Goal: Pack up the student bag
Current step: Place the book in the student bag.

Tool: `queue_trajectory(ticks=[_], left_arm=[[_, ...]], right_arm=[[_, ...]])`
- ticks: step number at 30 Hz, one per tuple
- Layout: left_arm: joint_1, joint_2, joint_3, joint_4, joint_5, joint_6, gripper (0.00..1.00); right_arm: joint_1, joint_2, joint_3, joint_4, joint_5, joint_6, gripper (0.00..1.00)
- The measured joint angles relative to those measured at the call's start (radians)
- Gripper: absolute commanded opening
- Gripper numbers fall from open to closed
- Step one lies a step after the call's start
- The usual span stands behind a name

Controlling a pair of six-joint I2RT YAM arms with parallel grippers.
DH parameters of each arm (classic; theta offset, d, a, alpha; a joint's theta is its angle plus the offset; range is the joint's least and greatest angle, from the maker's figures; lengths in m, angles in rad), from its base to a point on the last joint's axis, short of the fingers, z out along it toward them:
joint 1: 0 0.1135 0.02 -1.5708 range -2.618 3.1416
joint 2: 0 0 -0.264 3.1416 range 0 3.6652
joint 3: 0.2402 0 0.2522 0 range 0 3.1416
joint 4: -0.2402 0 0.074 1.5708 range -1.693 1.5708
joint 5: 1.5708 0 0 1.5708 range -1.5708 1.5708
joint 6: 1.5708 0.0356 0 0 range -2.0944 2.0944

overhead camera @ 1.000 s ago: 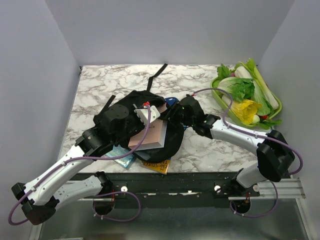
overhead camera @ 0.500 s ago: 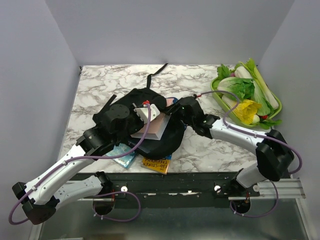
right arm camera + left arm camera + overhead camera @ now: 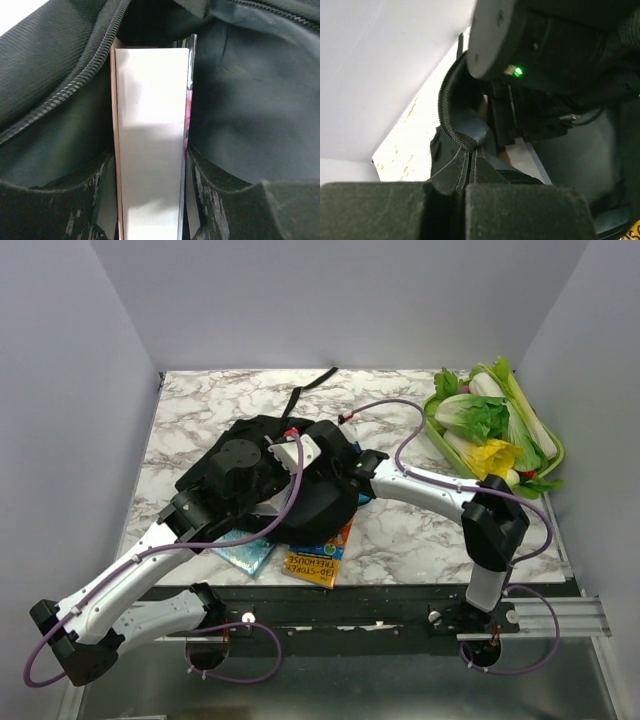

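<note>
A: Quick, where's the bag [image 3: 318, 505]?
B: Mid table [image 3: 190, 415], toward the front edge. Top cam: both arms meet over it. One strap [image 3: 312, 382] trails off toward the back wall.
A: And the left claw [image 3: 467, 174]?
B: Pinched narrow on the bag's zip edge. Wrist cam shows fabric & zipper teeth bunched between the fingers [image 3: 440, 185], and the lip arches up from there. The other arm's wrist sits just beyond, w/ a green light [image 3: 518, 71] on.
A: OK. And the right claw [image 3: 150, 210]?
B: Inside the bag's mouth, clamped on a book [image 3: 150, 110]. One finger on each cover, white page edges facing the cam. The book stands on edge w/ dark lining on both sides and the zipper [image 3: 75, 92] running up on the left.
A: Can you see that claw from the top cam?
B: No, it's hidden in the black fabric; only the arm shows going in from the right.
A: Anything else around?
B: A yellow book [image 3: 322, 562] pokes out from under the bag's near side. A blue flat thing [image 3: 240, 552] lies just left of it, partly under the left arm; can't tell if it's a book or a case. A green tray [image 3: 558, 452] of veg sits far right, well apart from the bag.
</note>
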Motion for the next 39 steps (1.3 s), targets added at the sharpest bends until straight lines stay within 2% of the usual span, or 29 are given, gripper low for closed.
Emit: queue_trajectory(ticks=[1, 2, 4, 5, 9, 14, 19, 27, 33, 36, 39], left_arm=[[0.006, 0.0, 0.0, 0.0, 0.0, -0.005, 0.0], [0.014, -0.001, -0.002, 0.0, -0.002, -0.007, 0.0], [0.031, -0.013, -0.021, 0.009, -0.012, -0.012, 0.0], [0.035, -0.021, -0.034, 0.015, -0.018, -0.012, 0.0], [0.064, -0.069, -0.106, 0.052, -0.026, -0.012, 0.0], [0.099, -0.103, -0.167, 0.091, -0.03, -0.013, 0.0], [0.106, -0.103, -0.167, 0.091, -0.03, -0.013, 0.0], [0.117, -0.097, -0.093, 0.08, -0.039, 0.024, 0.0], [0.125, -0.095, -0.097, 0.09, -0.048, 0.069, 0.0], [0.126, -0.096, -0.135, 0.119, -0.055, 0.088, 0.0], [0.132, -0.096, -0.18, 0.137, -0.061, 0.1, 0.0]], right_arm=[[0.001, 0.008, 0.0, -0.009, -0.004, -0.009, 0.37], [0.001, 0.016, 0.0, -0.019, -0.011, -0.018, 0.49], [-0.003, 0.039, 0.001, -0.043, -0.049, -0.047, 0.61], [-0.008, 0.048, 0.001, -0.056, -0.073, -0.065, 0.71], [-0.035, 0.043, -0.021, -0.062, -0.209, -0.157, 0.82], [-0.066, -0.071, -0.207, -0.031, -0.328, -0.255, 0.79], [-0.085, -0.216, -0.316, -0.02, -0.335, -0.286, 0.75], [-0.097, -0.446, -0.37, -0.106, -0.217, -0.371, 0.82], [-0.1, -0.766, -0.595, -0.208, -0.125, -0.359, 0.78], [-0.1, -0.828, -0.716, -0.23, -0.134, -0.344, 0.75], [-0.1, -0.82, -0.826, -0.219, -0.169, -0.336, 0.72]])
